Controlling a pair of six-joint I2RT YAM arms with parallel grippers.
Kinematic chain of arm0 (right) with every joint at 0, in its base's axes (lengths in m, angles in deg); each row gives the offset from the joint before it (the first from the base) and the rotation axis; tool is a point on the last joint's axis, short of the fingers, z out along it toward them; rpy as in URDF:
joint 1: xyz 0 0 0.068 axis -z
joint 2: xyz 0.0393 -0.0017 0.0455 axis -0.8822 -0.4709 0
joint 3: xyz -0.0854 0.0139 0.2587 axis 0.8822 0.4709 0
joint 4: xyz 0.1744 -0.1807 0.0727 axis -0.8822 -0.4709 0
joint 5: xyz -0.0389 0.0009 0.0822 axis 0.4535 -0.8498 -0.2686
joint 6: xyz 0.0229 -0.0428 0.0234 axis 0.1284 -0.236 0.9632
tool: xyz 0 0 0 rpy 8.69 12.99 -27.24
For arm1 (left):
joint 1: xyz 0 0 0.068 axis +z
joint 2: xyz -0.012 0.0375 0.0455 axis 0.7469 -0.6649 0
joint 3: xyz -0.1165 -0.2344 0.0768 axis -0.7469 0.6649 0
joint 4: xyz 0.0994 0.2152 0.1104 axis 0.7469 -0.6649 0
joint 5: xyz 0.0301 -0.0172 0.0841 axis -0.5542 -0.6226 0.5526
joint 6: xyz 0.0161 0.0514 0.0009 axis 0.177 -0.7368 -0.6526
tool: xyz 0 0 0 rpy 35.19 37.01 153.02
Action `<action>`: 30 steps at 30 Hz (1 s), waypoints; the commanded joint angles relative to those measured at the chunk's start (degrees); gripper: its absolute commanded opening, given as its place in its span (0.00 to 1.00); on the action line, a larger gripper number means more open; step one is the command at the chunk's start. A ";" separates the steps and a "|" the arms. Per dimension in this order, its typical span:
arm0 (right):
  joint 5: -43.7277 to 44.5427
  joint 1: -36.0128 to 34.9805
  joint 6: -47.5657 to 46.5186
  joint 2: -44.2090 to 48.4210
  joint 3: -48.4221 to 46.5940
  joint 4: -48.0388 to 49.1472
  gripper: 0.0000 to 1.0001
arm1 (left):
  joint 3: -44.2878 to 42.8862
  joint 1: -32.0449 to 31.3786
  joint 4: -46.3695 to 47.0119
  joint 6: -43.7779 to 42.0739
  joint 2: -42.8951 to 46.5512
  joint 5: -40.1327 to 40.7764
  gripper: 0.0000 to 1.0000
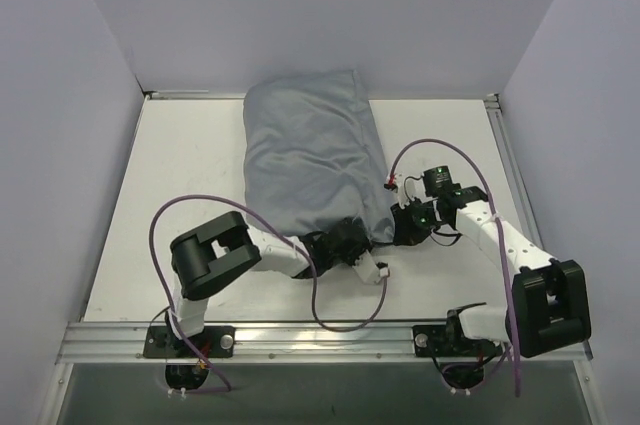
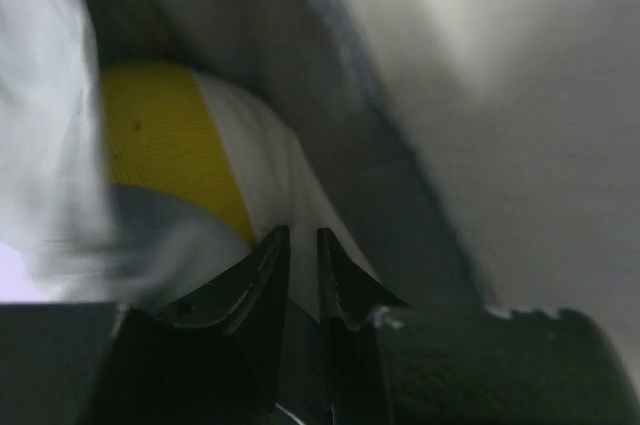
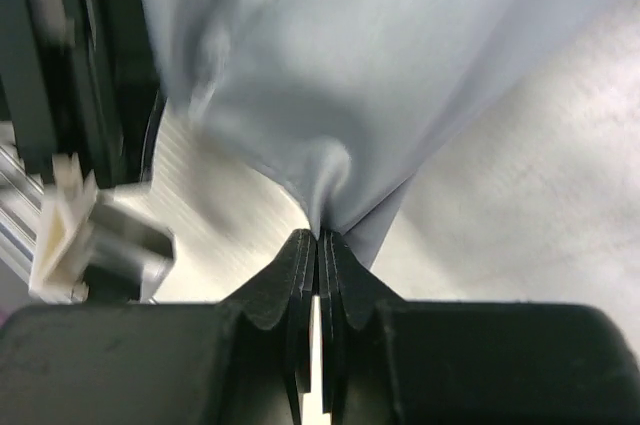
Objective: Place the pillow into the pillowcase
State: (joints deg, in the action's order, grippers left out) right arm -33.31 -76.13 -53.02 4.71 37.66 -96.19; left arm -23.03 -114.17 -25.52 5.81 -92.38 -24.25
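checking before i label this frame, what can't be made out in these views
- Left wrist view: blurred; only a yellow edge of the pillow shows, and whether the left gripper holds anything is unclear.
- Top view: the pillowcase covers the pillow, so how far in it sits is hidden.
- Right wrist view: the right gripper pinches the pillowcase, but the opening beyond is cut off by the frame.
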 commanded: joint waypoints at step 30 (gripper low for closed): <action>29.40 23.44 0.71 -27.03 -40.77 -11.95 0.76 | -44.24 49.48 -49.86 56.56 3.68 -40.76 0.97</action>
State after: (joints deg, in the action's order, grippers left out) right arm -3.32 -54.66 -55.69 -30.32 -5.05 -98.40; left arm -58.07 -69.25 -73.63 57.04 -81.71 -57.76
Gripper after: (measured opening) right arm 0.753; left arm 0.975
